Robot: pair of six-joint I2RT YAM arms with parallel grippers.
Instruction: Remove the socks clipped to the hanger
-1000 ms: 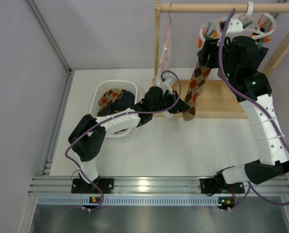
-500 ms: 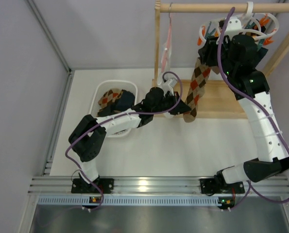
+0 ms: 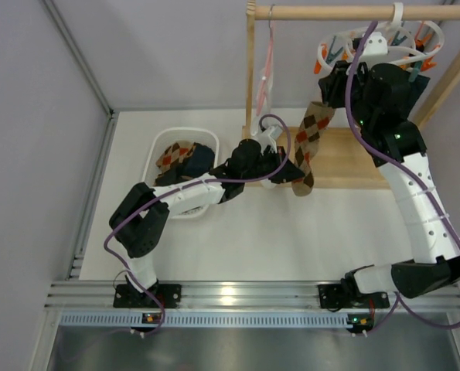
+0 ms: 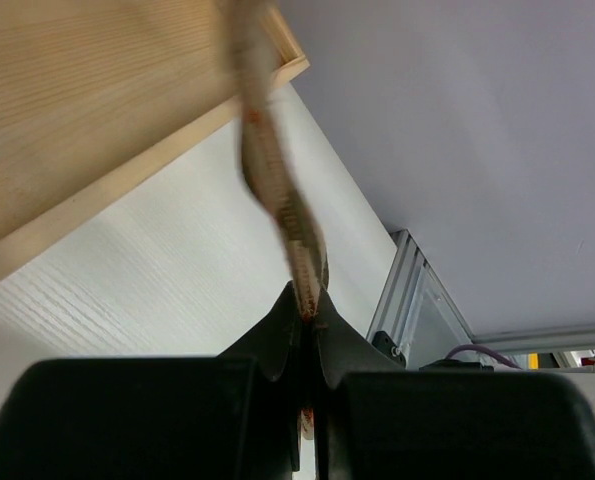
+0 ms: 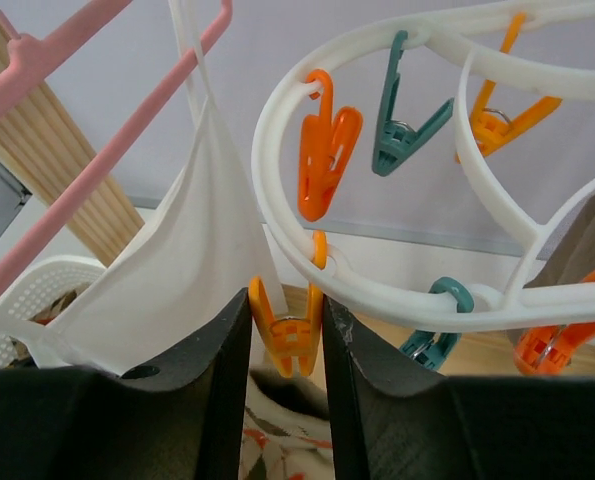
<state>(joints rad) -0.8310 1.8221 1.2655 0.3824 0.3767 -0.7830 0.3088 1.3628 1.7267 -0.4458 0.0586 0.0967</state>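
A brown-and-tan argyle sock (image 3: 311, 139) droops from under the hanger (image 3: 400, 52) toward my left gripper (image 3: 280, 171). That gripper is shut on the sock's lower end, and in the left wrist view the fabric (image 4: 272, 180) rises out of the closed left gripper (image 4: 307, 310). My right gripper (image 5: 285, 330) is up at the white ring (image 5: 277, 200), its fingers pressing both handles of an orange clip (image 5: 287, 335). The clip's mouth is parted, and the sock's cuff (image 5: 277, 450) lies just below it, not in it.
A white basket (image 3: 161, 143) at the left holds more socks. A pink wire hanger (image 3: 267, 62) with a white cloth bag (image 5: 177, 270) hangs from the wooden rail (image 3: 338, 11). The rack's wooden base (image 3: 353, 154) lies under the hanger. Other orange and teal clips (image 5: 402, 120) dangle from the ring.
My right jaws have narrowed onto the orange clip. The sock's upper end has sagged down and away from the hanger. The left arm has stayed put.
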